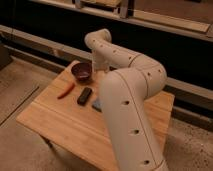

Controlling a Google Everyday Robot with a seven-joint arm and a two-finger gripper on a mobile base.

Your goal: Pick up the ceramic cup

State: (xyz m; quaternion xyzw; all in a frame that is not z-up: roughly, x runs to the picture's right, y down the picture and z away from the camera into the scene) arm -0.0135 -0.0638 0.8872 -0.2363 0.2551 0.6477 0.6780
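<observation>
The gripper [99, 66] hangs over the far part of the wooden table [55, 120], just right of the dark maroon bowl [81, 71]; how wide it stands, or whether it holds anything, I cannot tell. A pale shape right below it looks like the ceramic cup [98, 75]. Nearer lie a red item [66, 91] and a black bar [84, 95]
</observation>
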